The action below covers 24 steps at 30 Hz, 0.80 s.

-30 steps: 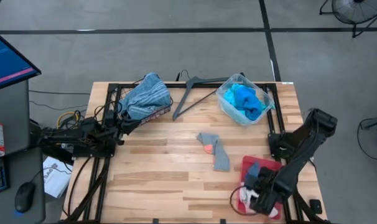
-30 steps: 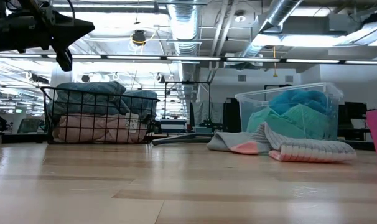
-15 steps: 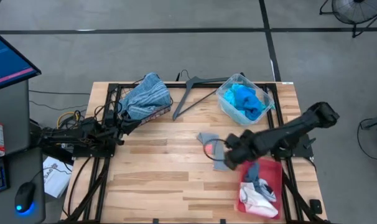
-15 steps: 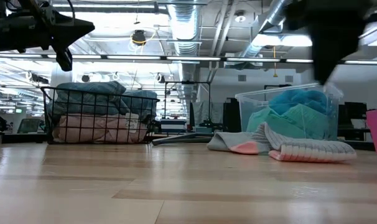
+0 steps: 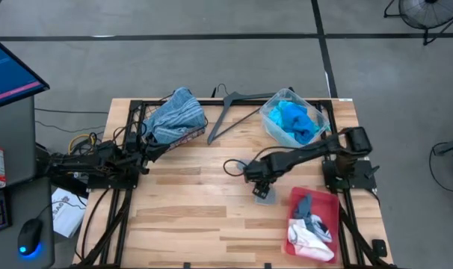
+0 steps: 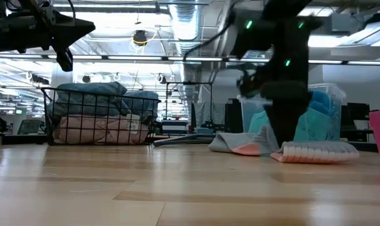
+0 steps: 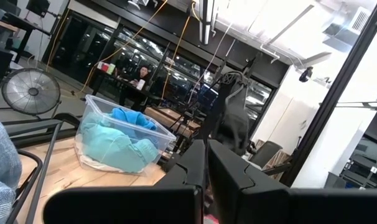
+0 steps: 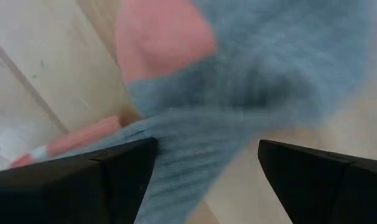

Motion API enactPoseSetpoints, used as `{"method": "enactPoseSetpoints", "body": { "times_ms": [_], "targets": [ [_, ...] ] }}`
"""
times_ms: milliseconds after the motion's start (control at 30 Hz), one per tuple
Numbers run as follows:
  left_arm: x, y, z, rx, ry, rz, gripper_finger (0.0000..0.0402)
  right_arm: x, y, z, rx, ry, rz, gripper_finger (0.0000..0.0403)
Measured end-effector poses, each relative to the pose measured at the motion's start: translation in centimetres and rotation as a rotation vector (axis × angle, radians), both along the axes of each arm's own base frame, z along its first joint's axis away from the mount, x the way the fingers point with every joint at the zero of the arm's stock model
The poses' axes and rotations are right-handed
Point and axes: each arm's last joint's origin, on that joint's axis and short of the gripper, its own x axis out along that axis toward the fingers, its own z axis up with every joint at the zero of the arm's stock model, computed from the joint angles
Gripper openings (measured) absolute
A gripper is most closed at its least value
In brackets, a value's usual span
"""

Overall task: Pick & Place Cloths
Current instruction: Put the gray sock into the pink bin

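Grey-and-pink sock (image 5: 264, 193) flat mid-table; turquoise cloths (image 5: 292, 122) binned.

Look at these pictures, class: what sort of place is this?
Probably a robotics lab or workshop. Two robot arms are mounted at a wooden table, a monitor and keyboard sit beside it, and bare ceiling ducts hang over desks in the room behind.

Right gripper (image 6: 279, 139) is down at the grey-and-pink sock (image 6: 289, 148) lying on the wooden table (image 6: 177, 188); fingers part open. Clear bin (image 6: 303, 113) behind it holds turquoise and blue cloths (image 6: 315, 116). Wire basket (image 6: 99, 119) at left is packed with cloths. Left arm (image 6: 39, 28) is raised at upper left
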Motion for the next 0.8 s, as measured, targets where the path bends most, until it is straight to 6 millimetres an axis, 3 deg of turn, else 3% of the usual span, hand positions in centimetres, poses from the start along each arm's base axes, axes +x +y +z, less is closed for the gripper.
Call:
{"method": "enactPoseSetpoints", "body": {
  "times_ms": [100, 200, 267, 400, 433, 633, 800],
  "targets": [
    [0.0, 0.0, 0.0, 0.0, -0.001, 0.0, 0.0002, 0.8, -0.3, -1.4, 0.083, 0.007, 0.049, 0.0278],
    [0.0, 0.0, 0.0, 0.0, -0.005, -0.001, 0.0002, 0.9, -0.5, -2.0, 0.091, 0.029, 0.048, 0.0247],
    [0.0, 0.0, 0.1, 0.0, -0.006, 0.0, 0.0002, 0.9, -0.6, -2.0, 0.081, 0.024, 0.045, 0.0198],
    [0.0, 0.0, 0.1, 0.0, -0.006, 0.0, 0.0002, 1.1, -0.9, -1.0, 0.049, -0.037, 0.063, 0.0047],
    [0.0, 0.0, 0.1, 0.0, -0.005, 0.0, 0.0002, 1.0, -1.0, -0.6, 0.05, -0.055, 0.068, 0.0025],
    [0.0, 0.0, 0.1, 0.0, -0.006, 0.0, 0.0002, 0.2, -1.8, 4.7, 0.047, -0.257, 0.052, 0.0007],
    [0.0, 0.0, 0.1, 0.0, -0.007, 0.0, 0.0002, -2.4, -1.2, 10.4, 0.081, -0.449, 0.012, 0.0005]
  ]
}}
